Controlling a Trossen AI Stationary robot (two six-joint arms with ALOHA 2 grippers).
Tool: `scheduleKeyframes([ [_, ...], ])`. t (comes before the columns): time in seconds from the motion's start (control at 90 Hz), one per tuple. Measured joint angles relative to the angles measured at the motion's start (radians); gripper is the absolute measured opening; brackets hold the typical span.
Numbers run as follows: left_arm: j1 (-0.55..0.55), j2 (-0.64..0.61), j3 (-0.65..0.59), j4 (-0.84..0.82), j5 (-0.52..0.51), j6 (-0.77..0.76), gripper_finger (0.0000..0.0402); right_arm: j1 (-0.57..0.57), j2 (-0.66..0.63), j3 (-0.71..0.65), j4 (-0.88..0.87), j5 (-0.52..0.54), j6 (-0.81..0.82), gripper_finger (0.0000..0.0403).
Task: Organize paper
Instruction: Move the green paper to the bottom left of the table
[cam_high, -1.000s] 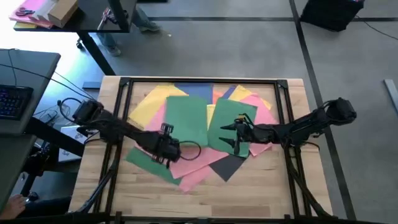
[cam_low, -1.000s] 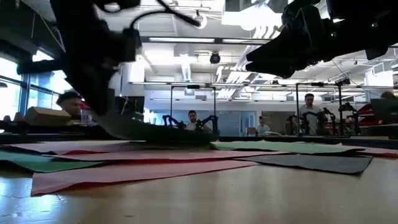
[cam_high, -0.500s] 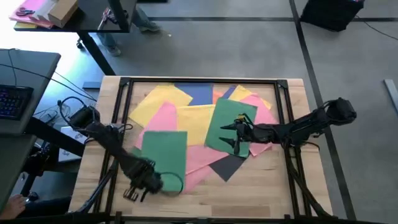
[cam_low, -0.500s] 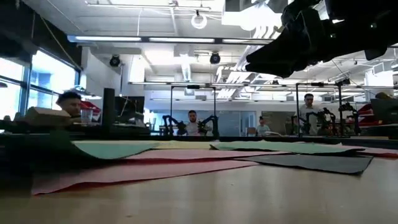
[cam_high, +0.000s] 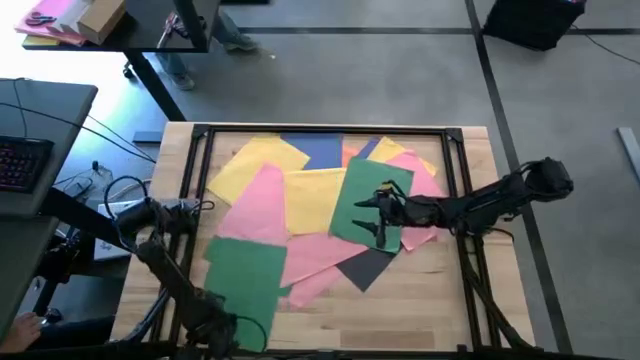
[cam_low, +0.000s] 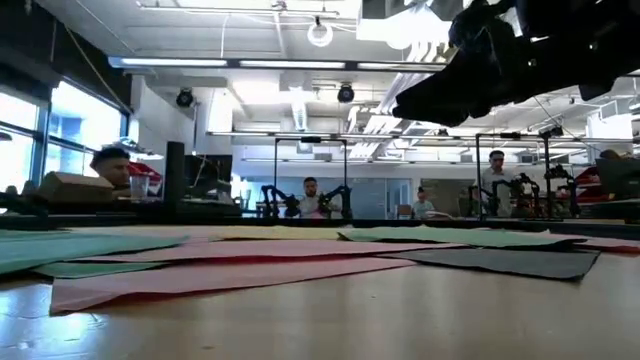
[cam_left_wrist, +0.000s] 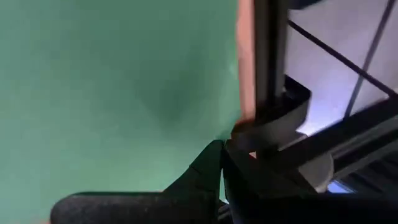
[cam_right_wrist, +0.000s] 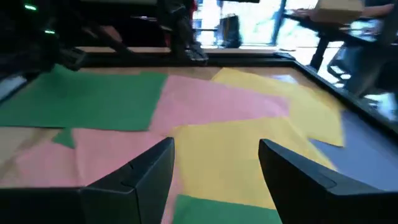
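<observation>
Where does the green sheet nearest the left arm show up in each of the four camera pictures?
High view: green sheet, lower left.
Low view: far left.
Left wrist view: fills most of the picture.
Right wrist view: upper left.
Shared landmark: the pink sheet bordering it.

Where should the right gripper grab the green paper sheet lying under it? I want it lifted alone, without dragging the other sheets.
Probably at the flat green paper sheet's near edge, where it overhangs the dark grey sheet. The open right gripper could come from the table's front side, sliding one finger under that edge. The sheet lies on top of the pile, thin and flat, so a top pinch would likely fail.
</observation>
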Motion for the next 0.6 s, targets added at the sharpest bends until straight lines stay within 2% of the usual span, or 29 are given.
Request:
scheduleKeyframes([
  [0.356,-0.07,-0.023,0.0,0.043,-0.003,-0.326,0.0,0.003,0.0,0.0,-0.003,-0.03,0.019,0.022],
  [0.6,-0.091,-0.023,0.0,0.053,-0.003,-0.358,0.0001,0.003,0.0,0.0,-0.013,-0.082,0.023,0.022],
])
